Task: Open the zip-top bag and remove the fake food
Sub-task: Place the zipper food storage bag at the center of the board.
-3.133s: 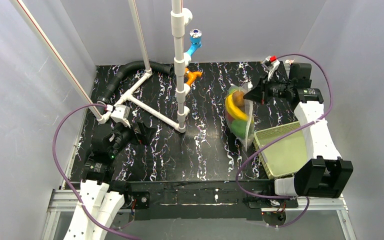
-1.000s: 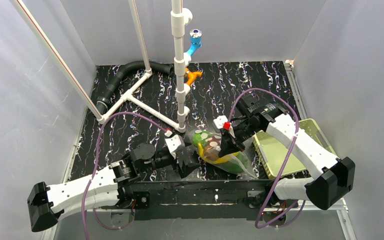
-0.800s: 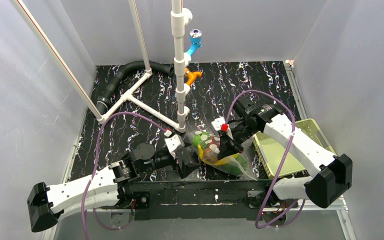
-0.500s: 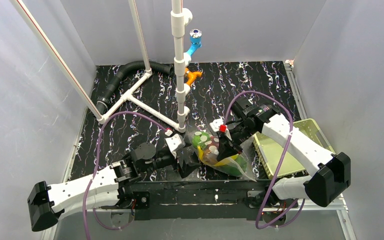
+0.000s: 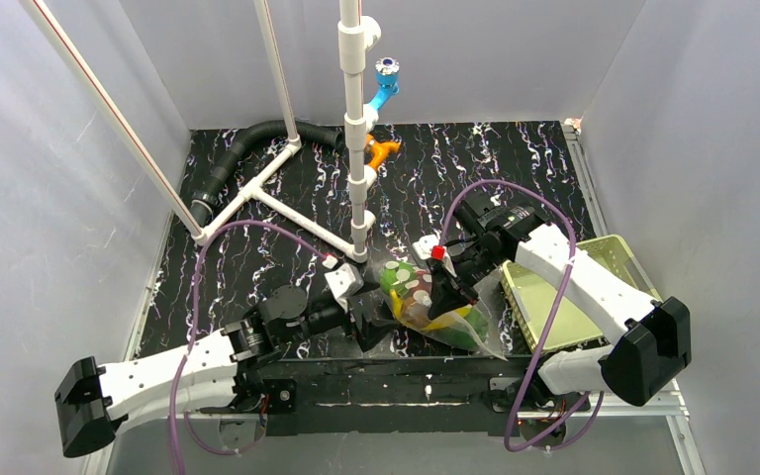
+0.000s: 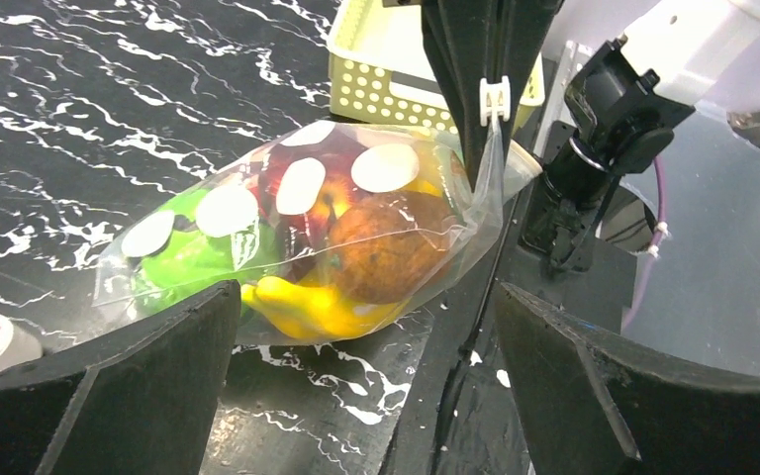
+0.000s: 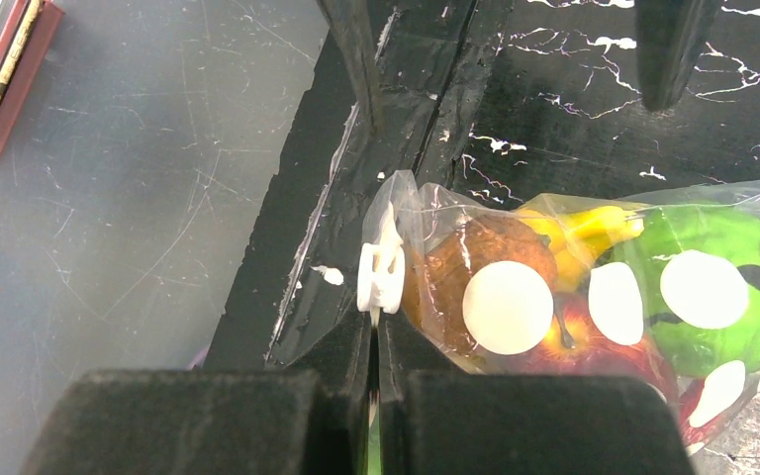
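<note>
Clear plastic bag (image 5: pixel 424 303) sits near the front middle of the marbled table (image 5: pixel 287 262), just left of the basket (image 5: pixel 534 309). The fake food (image 6: pixel 381 252) inside is green, red, brown and banana-yellow. At the white slider (image 7: pixel 379 272), the right gripper (image 7: pixel 376 341) is clamped on the bag's zip edge. Facing the bag's side, the left gripper (image 5: pixel 380 319) has its fingers spread wide.
</note>
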Tool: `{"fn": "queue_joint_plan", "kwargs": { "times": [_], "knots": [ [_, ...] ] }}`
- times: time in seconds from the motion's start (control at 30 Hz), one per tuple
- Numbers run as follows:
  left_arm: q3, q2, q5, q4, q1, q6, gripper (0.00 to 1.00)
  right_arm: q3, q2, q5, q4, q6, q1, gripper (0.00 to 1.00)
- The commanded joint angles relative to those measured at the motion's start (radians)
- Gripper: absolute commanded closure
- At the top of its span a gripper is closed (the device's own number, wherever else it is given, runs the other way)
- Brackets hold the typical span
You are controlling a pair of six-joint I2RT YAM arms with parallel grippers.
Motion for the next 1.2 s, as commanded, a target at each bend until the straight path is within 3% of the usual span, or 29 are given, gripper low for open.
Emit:
{"fn": "queue_joint_plan", "kwargs": {
  "times": [0.0, 0.3, 0.6, 0.67, 0.8, 1.0, 1.1, 1.17],
  "knots": [
    [0.072, 0.081, 0.082, 0.053, -0.006, 0.029, 0.01, 0.018, 0.005, -0.014, 0.014, 0.006, 0.006, 0.98],
    [0.151, 0.238, 0.173, 0.134, -0.006, 0.068, 0.20, 0.016, 0.008, -0.007, 0.018, 0.012, 0.009, 0.97],
    [0.119, 0.243, 0.263, 0.250, -0.006, 0.118, 0.23, 0.026, 0.017, -0.007, 0.012, 0.013, 0.010, 0.97],
    [0.139, 0.267, 0.284, 0.235, -0.006, 0.136, 0.32, 0.030, 0.020, -0.005, 0.009, 0.012, 0.010, 0.97],
    [0.166, 0.298, 0.295, 0.192, -0.006, 0.144, 0.70, 0.028, 0.016, -0.001, 0.009, 0.013, 0.012, 0.97],
    [0.166, 0.297, 0.293, 0.173, -0.006, 0.171, 0.65, 0.032, 0.021, -0.001, 0.007, 0.013, 0.012, 0.97],
    [0.183, 0.313, 0.294, 0.159, -0.005, 0.174, 0.73, 0.035, 0.023, -0.001, 0.003, 0.014, 0.013, 0.97],
    [0.200, 0.333, 0.292, 0.132, -0.006, 0.176, 0.89, 0.034, 0.020, 0.001, 0.003, 0.014, 0.014, 0.97]
  ]
}}
